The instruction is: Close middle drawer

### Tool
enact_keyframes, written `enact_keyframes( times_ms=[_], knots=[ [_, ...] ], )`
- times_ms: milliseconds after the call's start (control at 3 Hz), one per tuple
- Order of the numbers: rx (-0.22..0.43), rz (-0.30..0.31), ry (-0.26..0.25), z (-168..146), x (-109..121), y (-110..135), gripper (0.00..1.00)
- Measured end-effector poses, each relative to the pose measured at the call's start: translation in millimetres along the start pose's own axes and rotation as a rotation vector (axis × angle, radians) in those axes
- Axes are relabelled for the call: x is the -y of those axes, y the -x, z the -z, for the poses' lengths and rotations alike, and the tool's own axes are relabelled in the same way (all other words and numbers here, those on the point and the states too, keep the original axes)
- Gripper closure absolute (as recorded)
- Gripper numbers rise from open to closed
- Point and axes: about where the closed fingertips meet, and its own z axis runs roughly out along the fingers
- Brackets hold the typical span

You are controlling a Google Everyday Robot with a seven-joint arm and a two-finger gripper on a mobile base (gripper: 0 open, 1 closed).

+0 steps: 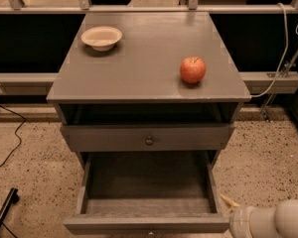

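Note:
The middle drawer [146,182] is a grey wooden box pulled far out of the cabinet, and nothing lies inside it. Its low front panel [114,224] lies at the bottom edge of the view, with only the top of its small dark knob [149,232] showing. My gripper [229,203] shows only as a small cream tip just outside the drawer's right front corner. The white arm [273,222] fills the bottom right corner. The gripper holds nothing that I can see.
Above the open drawer is another grey drawer front with a round knob [149,140], standing slightly out. The cabinet top [139,68] carries a white bowl [102,36] at the back left and a red apple [192,69] at the right. Cables [10,143] lie on the floor at left.

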Motion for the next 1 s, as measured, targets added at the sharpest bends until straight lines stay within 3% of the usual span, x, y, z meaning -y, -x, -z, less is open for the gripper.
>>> enact_keyframes(
  times_ms=[333,667,1000],
  knots=[
    [0.003,0.03,-0.011,1.9,-9.2,-18.5,0.0],
    [0.018,0.002,0.008,-9.0,-5.6,-22.4,0.0],
    [0.074,-0.021,0.011,-35.5,-9.8,-32.3,0.17]
  ],
)
